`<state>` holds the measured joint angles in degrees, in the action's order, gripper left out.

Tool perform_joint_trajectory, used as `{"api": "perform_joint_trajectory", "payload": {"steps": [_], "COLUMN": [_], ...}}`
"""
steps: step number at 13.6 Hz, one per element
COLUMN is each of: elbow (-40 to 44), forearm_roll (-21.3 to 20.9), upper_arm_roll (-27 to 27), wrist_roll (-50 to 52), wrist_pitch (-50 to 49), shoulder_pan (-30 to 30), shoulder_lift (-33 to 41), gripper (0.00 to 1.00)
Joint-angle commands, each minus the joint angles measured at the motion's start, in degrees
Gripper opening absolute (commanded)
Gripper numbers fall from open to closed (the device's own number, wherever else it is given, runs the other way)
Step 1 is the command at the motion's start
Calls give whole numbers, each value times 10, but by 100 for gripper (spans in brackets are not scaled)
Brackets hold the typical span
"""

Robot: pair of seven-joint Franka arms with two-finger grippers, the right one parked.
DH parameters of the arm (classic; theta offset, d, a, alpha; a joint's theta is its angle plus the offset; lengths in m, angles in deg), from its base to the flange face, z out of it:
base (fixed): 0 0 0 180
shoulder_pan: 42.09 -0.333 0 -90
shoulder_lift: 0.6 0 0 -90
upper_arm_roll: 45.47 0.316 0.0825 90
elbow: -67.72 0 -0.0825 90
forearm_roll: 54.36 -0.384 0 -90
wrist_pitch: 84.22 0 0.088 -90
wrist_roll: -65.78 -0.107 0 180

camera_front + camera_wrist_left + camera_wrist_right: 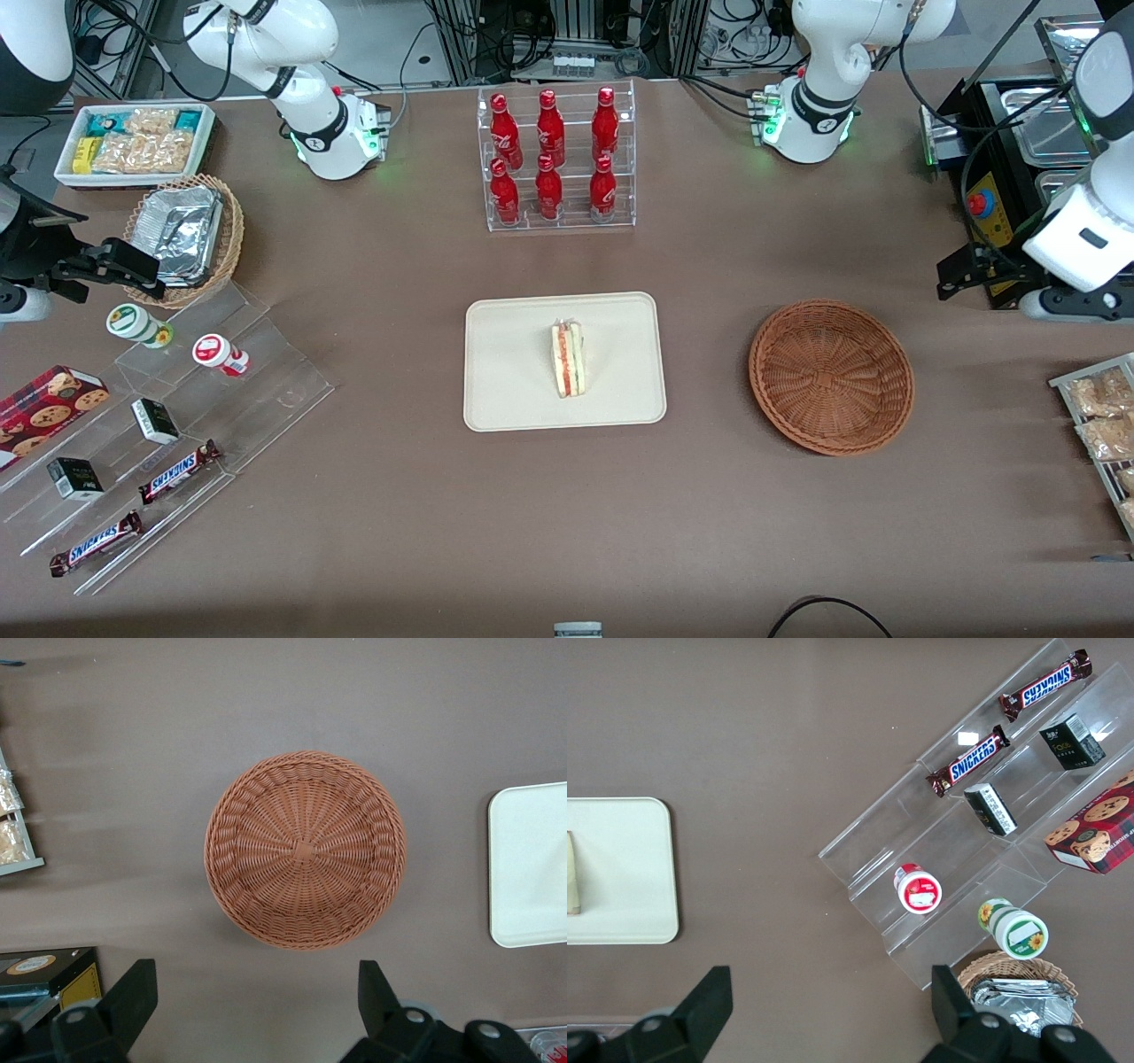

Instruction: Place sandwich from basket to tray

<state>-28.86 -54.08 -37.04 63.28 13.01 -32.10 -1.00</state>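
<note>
The sandwich lies on the cream tray in the middle of the table; a sliver of it shows in the right wrist view. The reddish-brown basket stands beside the tray, toward the working arm's end, and holds nothing. The left wrist view looks straight down into the basket and shows the tray's edge. My left gripper is open and empty. It hangs high above the table, apart from the basket and a little farther from the front camera.
A clear rack of red bottles stands farther back than the tray. Acrylic steps with snacks, a tan wicker basket of foil trays and a white snack bin lie toward the parked arm's end. Bagged snacks and a black unit lie toward the working arm's end.
</note>
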Motion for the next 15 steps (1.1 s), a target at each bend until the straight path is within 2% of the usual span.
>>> {"api": "perform_joint_trajectory", "payload": {"steps": [1,2,4,8,15], "elbow": [-13,-12,-7,6,45], "forearm_roll": [10,13,13,11,6], "upper_arm_roll": [-11,-27,-98,-165,-147], "wrist_roll": [3,21,39,56,47], "wrist_pitch": [-4,-2,-2,-5,-64], "shoulder_pan": [-5,-10,-67,-138,-131], "shoulder_lift": [16,16,15,14,9], "gripper": [100,100,100,100,100]}}
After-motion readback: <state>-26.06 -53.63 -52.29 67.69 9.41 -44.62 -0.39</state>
